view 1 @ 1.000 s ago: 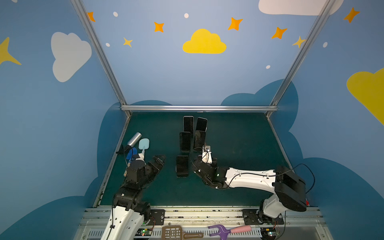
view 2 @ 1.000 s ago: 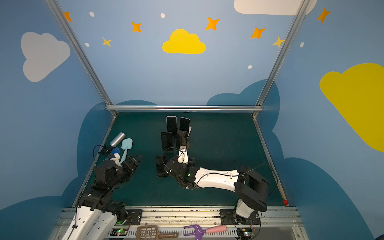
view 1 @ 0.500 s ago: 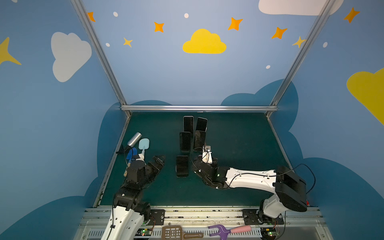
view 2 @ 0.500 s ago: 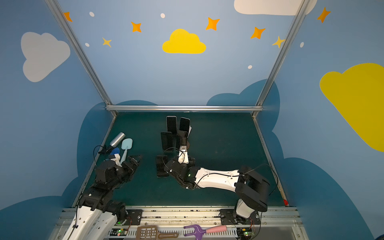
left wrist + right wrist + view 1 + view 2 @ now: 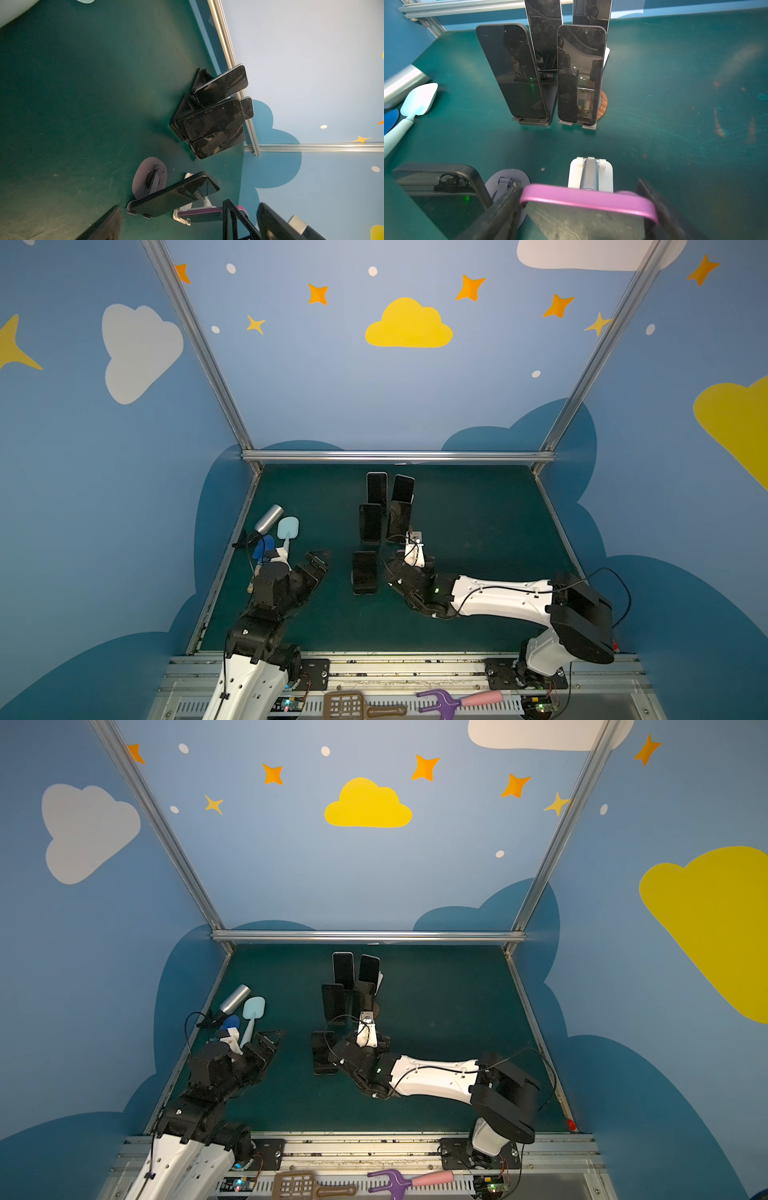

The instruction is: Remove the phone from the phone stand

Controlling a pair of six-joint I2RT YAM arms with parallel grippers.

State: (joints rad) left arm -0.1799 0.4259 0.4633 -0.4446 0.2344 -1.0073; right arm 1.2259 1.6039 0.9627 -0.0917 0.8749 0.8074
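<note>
In a top view the left gripper (image 5: 320, 560) hangs on the left, jaws apart and holding nothing; the right gripper (image 5: 407, 558) reaches low in the middle. In the left wrist view the pink phone (image 5: 207, 212) sits on its white stand (image 5: 182, 217). In the right wrist view the right jaws, spread wide, seem to squeeze its 2 sides; a crooked pull could tip the stand.

White arm shells (image 5: 498, 602), black joints (image 5: 582, 614), black cables (image 5: 604, 569)

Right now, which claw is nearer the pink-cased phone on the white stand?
Right. The right claw grips the pink-cased phone by both side edges; the left claw sits apart, beyond the neighbouring black phone.
</note>
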